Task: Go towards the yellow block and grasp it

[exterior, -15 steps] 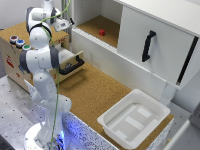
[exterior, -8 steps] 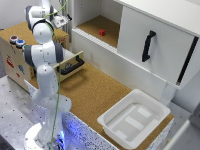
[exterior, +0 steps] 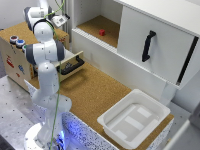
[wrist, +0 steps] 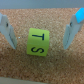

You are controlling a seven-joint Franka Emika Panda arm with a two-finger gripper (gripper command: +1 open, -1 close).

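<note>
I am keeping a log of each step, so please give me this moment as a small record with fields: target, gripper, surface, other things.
target: yellow cube block with black letters T and S, lying on the cork
gripper: gripper open, well above the block, not touching it
surface: brown cork board
other things: white plastic tray; small red block in the open cabinet; black cabinet door handle

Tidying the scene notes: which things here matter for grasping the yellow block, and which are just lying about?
For the job:
yellow lettered block
open gripper

Lying about:
small red block in the cabinet
white plastic bin
black door handle
open wooden drawer
</note>
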